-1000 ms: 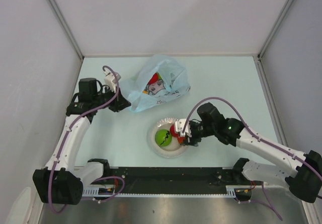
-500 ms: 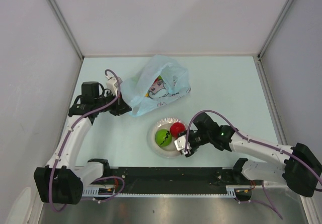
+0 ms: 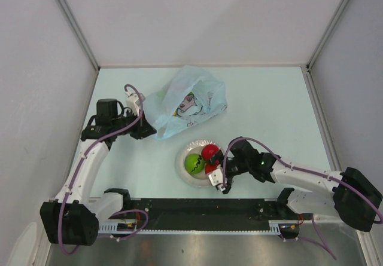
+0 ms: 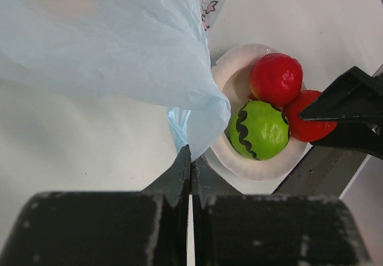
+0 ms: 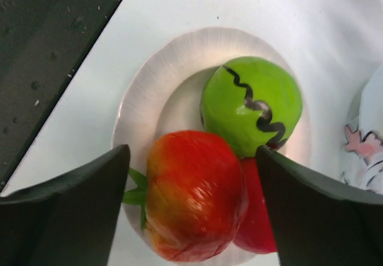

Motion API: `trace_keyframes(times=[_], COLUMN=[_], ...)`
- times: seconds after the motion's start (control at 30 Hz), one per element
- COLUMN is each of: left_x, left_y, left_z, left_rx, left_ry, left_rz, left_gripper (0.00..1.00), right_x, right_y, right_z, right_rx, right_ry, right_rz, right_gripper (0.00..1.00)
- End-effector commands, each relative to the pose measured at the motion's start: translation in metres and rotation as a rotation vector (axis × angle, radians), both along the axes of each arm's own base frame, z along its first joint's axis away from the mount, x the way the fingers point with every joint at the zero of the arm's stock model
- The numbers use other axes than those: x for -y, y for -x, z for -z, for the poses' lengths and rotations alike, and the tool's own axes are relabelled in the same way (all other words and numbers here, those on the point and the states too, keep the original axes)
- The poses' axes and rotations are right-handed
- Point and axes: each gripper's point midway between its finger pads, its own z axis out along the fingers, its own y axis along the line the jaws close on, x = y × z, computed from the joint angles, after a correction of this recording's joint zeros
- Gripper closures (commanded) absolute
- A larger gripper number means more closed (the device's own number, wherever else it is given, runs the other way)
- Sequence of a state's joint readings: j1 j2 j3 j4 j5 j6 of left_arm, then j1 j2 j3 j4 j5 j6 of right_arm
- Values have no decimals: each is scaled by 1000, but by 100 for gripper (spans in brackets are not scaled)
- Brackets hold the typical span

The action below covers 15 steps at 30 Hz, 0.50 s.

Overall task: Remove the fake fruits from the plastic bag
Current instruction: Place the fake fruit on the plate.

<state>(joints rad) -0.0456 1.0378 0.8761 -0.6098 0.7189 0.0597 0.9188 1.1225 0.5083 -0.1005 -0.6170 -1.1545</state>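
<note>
Tomato [image 5: 194, 194] sits on plate [image 5: 143, 98] between spread fingers [image 5: 60, 206] of right tool [image 5: 191, 153]

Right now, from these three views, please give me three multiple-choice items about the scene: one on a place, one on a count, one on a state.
1. Where do the fake fruits in view lie?
A in a basket
B on the white plate
C on the bare table

2. How many fruits are on the plate?
A one
B two
C three

3. How is the left gripper?
A open over the plate
B shut on the plastic bag
C shut on a fruit

Key:
1 B: all rest on the plate.
2 C: a green striped fruit, a round red fruit and a red fruit with a green stem.
3 B: its closed jaws pinch a fold of the bag.
</note>
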Motion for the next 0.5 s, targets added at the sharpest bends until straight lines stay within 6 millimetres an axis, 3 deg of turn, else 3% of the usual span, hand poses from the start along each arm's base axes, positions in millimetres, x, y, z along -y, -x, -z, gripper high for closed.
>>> trace_keyframes(times=[0.0, 0.1, 0.17, 0.27, 0.33, 0.37, 0.4, 0.43, 0.47], left_x=[2, 2, 2, 3, 3, 2, 2, 1, 1], left_y=[2, 3, 4, 5, 6, 6, 7, 7, 7], left_z=[-5, -8, -11, -17, -19, -20, -24, -25, -27], left_rx=[22, 30, 39, 56, 64, 68, 82, 88, 92], left_ry=[14, 16, 19, 25, 23, 18, 17, 12, 8], left_rz=[13, 16, 13, 17, 17, 19, 19, 17, 12], left_gripper=[100, 100, 100, 100, 99, 100, 100, 99, 100], right_x=[-1, 3, 5, 9, 6, 2, -5, -9, -17], right_y=[-3, -5, -7, -10, -25, -36, -55, -68, -94], right_z=[-7, -40, -80, -114, -140, -138, -165, -171, -156], right_rx=[38, 52, 70, 56, 75, 29, 62, 51, 5], right_ry=[-30, -108, -201, -272, -329, -327, -408, -427, -387], right_rz=[10, 55, 78, 122, 181, 229, 288, 332, 396], right_gripper=[0, 0, 0, 0, 0, 0, 0, 0, 1])
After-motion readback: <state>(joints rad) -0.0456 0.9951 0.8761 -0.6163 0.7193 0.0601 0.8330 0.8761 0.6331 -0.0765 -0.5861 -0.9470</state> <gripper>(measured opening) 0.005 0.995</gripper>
